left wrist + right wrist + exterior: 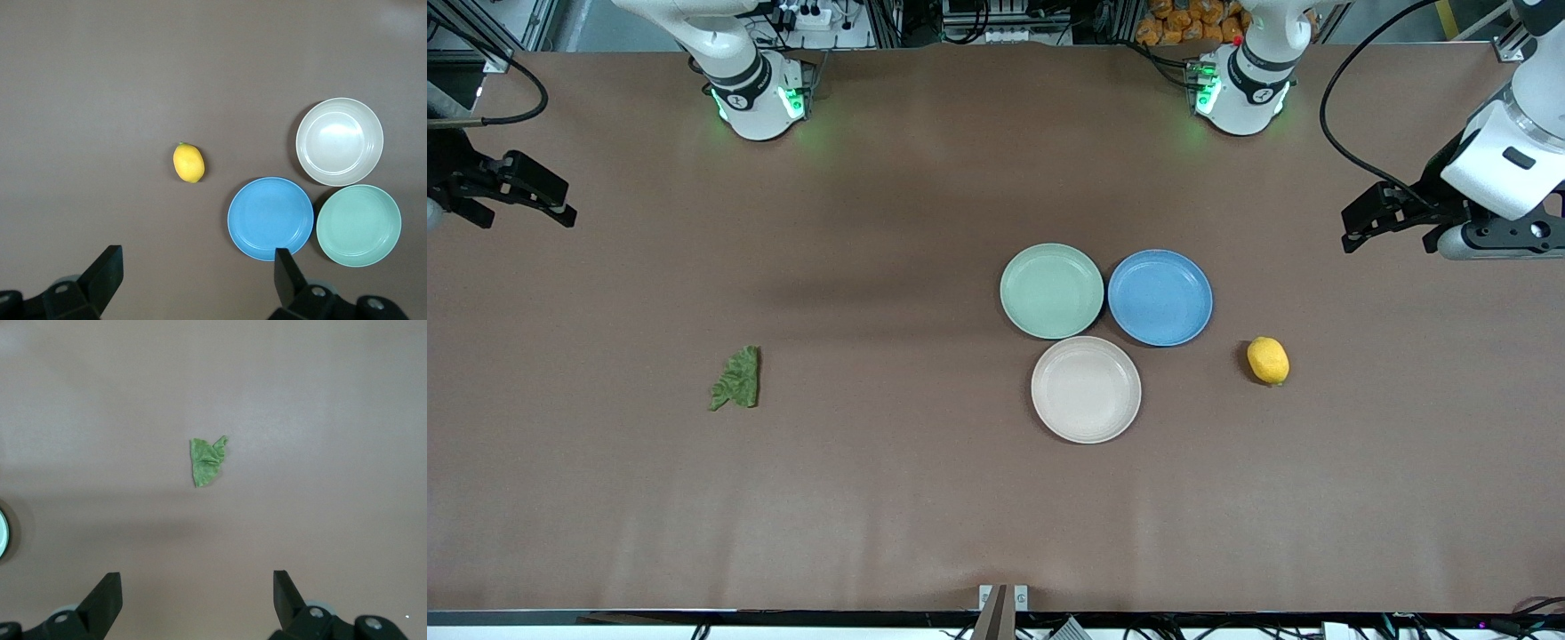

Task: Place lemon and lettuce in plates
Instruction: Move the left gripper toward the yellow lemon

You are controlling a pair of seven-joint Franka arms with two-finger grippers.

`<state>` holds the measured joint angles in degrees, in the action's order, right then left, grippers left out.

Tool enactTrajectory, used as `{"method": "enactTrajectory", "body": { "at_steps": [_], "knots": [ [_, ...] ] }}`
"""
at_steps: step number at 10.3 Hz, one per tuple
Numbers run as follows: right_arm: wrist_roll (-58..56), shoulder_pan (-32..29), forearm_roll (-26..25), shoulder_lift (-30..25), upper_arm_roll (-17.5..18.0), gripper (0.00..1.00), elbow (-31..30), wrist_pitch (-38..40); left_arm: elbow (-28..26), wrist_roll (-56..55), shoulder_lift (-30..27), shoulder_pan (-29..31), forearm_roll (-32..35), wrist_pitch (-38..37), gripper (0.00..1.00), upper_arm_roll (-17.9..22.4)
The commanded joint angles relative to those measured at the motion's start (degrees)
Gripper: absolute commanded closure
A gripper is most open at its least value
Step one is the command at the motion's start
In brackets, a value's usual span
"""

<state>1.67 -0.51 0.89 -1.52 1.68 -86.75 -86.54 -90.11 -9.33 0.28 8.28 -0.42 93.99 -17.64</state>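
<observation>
You have the table (925, 498) bare of any grasp so far; both arms hang high at its two ends, neither touching anything. The three plates sit clustered touching one another: the mint plate (1052, 291) and the blue plate (1160, 297) side by side, the pinkish-white plate (1086, 388) nearer the front camera; all three lie well apart from both grippers, toward the left arm's end of the middle.

Your left gripper (197, 280) hangs over the left arm's end of the table with its fingers spread wide and nothing between them; the lemon (1267, 360) lies on the table below and ahead of it, between that gripper and the blue plate. Your right gripper (197, 600) hangs over the right arm's end, fingers likewise apart and empty; the lettuce (736, 379) lies flat on the table ahead of it, far from any plate.

Watch the lemon; its smooth oval rind will likely roll or squirt out if your fingers close off-centre. The lettuce is thin and flat; come down too shallow and you will probably pinch air; too deep and the fingertips press into the tabletop. The blue plate sits closest to the lemon; dropping it there would be the easy choice.
</observation>
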Motion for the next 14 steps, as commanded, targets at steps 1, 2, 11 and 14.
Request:
{"method": "enactTrajectory", "body": {
  "at_steps": [1, 2, 11, 14],
  "knots": [
    [0.70, -0.37, 0.69, -0.85, 0.26, 0.00, -0.34, 0.41, 0.82, 1.14, 0.16, -0.02, 0.69, -1.26, 0.00, -0.12],
    [0.70, -0.37, 0.69, -0.94, 0.26, 0.00, -0.35, 0.50, 0.90, 1.33, 0.33, 0.07, 0.77, -1.26, 0.00, -0.12],
    [0.53, -0.37, 0.60, -0.68, 0.08, 0.00, -0.96, 0.85, 3.45, 1.15, 16.40, -0.72, 5.70, 2.50, 0.00, -0.21],
    [0.53, -0.37, 0.60, -0.59, 0.17, 0.00, -1.05, 0.76, 3.45, 0.89, 20.89, -0.81, 5.61, 8.39, 0.00, -0.21]
  ]
}}
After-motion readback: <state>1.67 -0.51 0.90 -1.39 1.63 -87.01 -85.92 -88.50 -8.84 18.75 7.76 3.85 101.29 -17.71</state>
